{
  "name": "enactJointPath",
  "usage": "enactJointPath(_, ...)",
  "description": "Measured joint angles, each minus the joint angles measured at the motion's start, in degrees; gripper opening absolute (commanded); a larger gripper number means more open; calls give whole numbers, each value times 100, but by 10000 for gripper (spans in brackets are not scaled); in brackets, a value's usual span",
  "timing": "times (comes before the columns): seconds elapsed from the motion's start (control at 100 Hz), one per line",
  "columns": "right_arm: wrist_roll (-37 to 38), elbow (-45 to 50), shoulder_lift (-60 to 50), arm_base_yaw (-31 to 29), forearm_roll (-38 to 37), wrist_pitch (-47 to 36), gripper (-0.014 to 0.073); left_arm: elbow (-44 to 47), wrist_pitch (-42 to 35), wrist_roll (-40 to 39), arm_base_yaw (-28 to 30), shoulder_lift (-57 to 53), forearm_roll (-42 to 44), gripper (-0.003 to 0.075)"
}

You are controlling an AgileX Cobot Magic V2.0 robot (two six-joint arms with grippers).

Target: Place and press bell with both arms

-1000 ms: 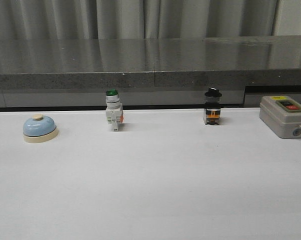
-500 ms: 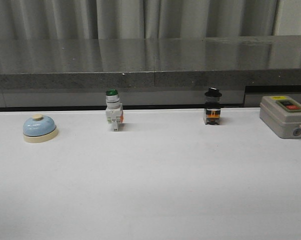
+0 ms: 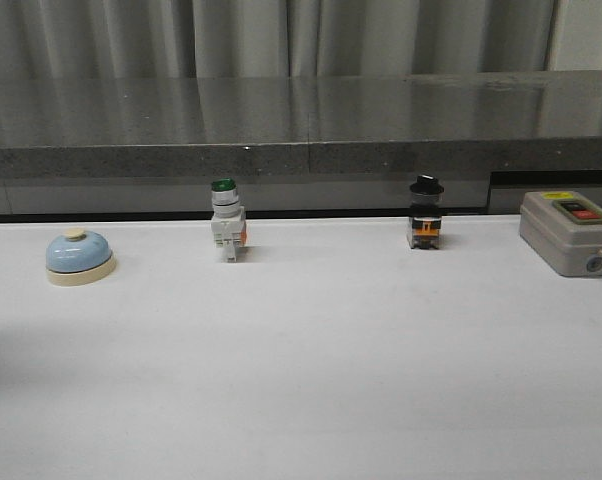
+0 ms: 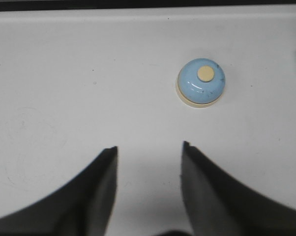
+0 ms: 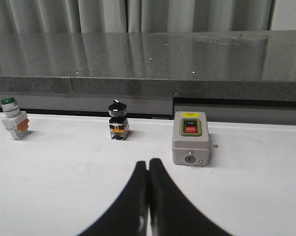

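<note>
Bell (image 3: 79, 256): upright at the surface's (image 3: 311, 360) far left, untouched, just ahead of the left tool (image 4: 149, 147), partly open as if lined up to grasp. Right tool (image 5: 148, 161): pinched closed, holding nothing, apparently kept free for pressing.

Left gripper (image 4: 149, 147): two black fingers (image 4: 96, 191), broad at the root, curving and narrowing to squared tips; matte, plain surface.
Right gripper (image 5: 148, 167): two black fingers (image 5: 133, 206), smooth, curved, tapering to slim rounded tips; slight sheen.
</note>
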Motion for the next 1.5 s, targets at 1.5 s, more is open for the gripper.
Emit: enactJointPath(1.5,0,0,0,0,0,0,-60,-2738,-5,108,-675,4387,-227,691)
